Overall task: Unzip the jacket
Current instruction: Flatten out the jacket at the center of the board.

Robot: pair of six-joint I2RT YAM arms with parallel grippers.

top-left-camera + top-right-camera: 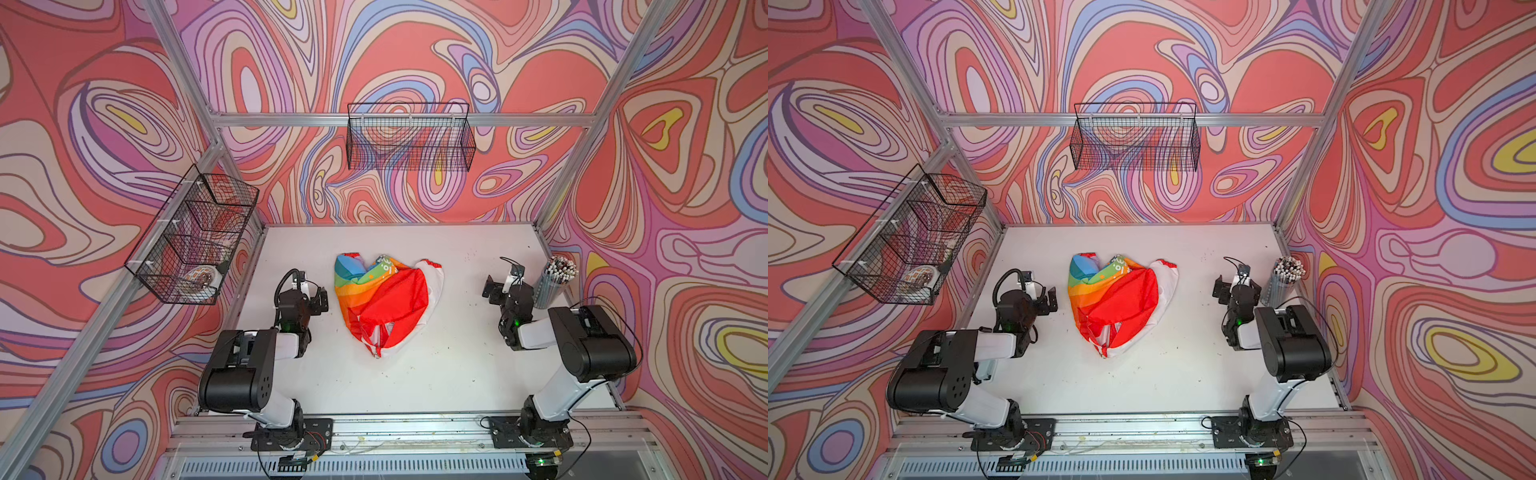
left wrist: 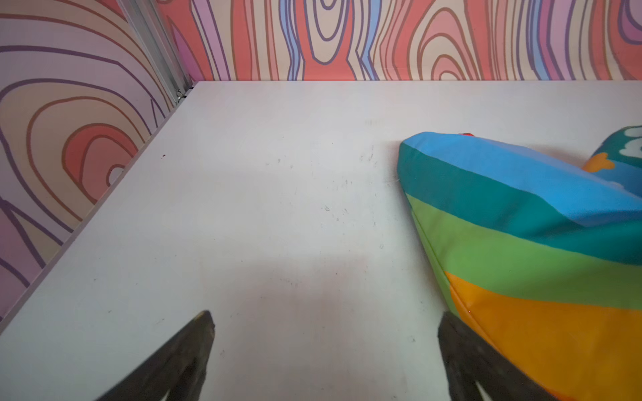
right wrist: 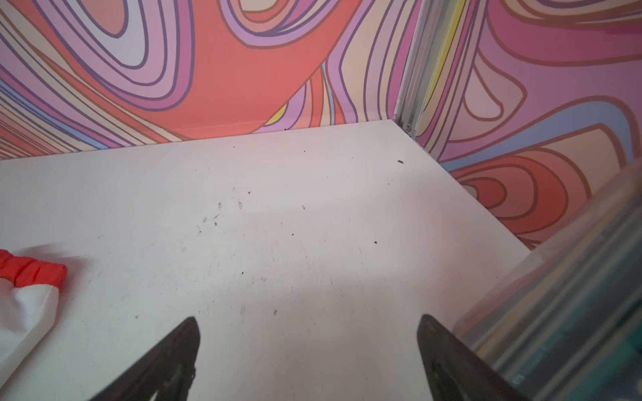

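Both arms are folded low. The left gripper is parked just beside the jacket at its 9 o'clock, and the right gripper apart from it at 3 o'clock, both spread wide with nothing held. One jacket, soft crumpled fabric, red over rainbow stripes, is bunched mid-table; two black wire baskets are hung on the walls, and one clear pencil cup is stood beside the right gripper.

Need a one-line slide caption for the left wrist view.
Left wrist view: left gripper open above the white table, rainbow-striped side of the jacket close beside one finger, not yet gripped.
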